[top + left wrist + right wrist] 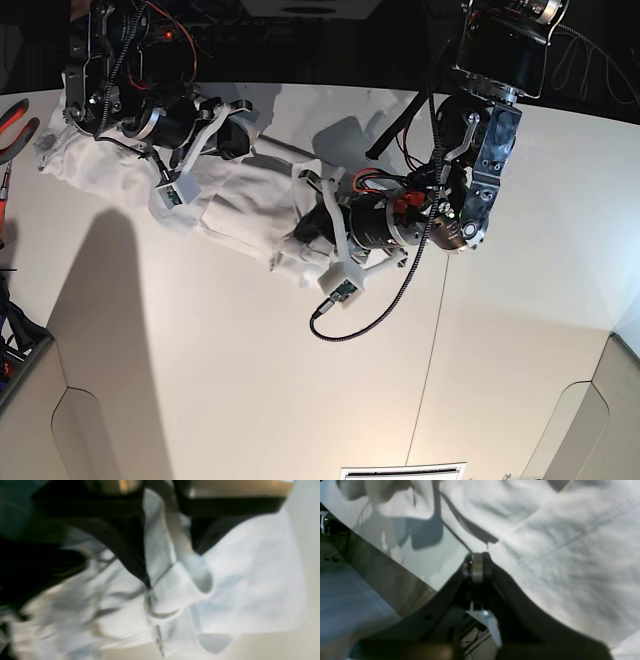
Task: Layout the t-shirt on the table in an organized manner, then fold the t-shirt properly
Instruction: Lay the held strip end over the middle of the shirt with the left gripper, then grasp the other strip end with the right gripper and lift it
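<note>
The white t-shirt (240, 200) lies bunched in a long wrinkled band on the table (250, 350), running from the far left corner toward the middle. My left gripper (308, 215) is at its near right end. In the left wrist view the black jaws of that gripper (172, 565) are shut on a rolled fold of the t-shirt (250, 580). My right gripper (250, 140) is at the band's far side. In the right wrist view that gripper (477, 555) is shut, with the t-shirt's (557, 542) edge running into its tips above the table (432, 562).
Red-handled pliers (15, 125) lie at the table's left edge. A thin dark seam (440, 330) crosses the tabletop on the near side of the left arm. A black cable (370, 320) loops down from the left wrist onto the table. The table's edge (382, 572) shows diagonally in the right wrist view.
</note>
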You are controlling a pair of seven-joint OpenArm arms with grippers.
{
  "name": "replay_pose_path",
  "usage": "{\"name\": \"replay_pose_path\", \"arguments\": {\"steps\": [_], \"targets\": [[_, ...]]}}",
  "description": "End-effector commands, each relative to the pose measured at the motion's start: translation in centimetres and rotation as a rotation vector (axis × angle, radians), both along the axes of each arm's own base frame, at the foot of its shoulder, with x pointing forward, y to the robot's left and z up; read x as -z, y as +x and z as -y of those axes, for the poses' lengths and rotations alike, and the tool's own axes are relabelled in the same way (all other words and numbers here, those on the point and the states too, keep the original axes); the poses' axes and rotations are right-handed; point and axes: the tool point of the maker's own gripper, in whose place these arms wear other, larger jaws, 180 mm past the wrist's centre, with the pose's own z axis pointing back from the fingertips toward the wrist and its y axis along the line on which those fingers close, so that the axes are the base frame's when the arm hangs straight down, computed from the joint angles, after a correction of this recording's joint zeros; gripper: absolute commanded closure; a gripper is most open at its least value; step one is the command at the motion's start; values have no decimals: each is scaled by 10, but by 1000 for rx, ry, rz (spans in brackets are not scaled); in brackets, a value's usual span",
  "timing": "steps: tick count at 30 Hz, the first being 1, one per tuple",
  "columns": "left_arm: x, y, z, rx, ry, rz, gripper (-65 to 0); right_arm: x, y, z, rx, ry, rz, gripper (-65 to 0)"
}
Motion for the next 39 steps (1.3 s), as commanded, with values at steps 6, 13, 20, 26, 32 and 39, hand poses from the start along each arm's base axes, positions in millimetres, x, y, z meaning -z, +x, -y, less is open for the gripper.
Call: {"name": "replay_pose_path", "arguments": {"steps": [6, 13, 20, 26, 32, 39], "targets": [[-35, 3, 29, 55, -162, 55, 0, -7, 6, -2, -3, 16, 31, 0], [-43, 8, 41, 42, -191, 91, 0, -8, 6, -2, -2, 17, 32, 0], [-35, 8, 37, 45, -139, 97, 0, -23, 15, -3, -10, 14, 85, 0], [-35, 8, 37, 44, -139, 97, 0, -70, 32, -6, -37, -5, 240, 0], [-35, 7, 37, 45, -139, 97, 0, -97, 43, 4, -21, -50, 336, 0], [-35, 7, 37, 46, -139, 97, 0, -101, 51, 34, 70, -88, 357, 0]]}}
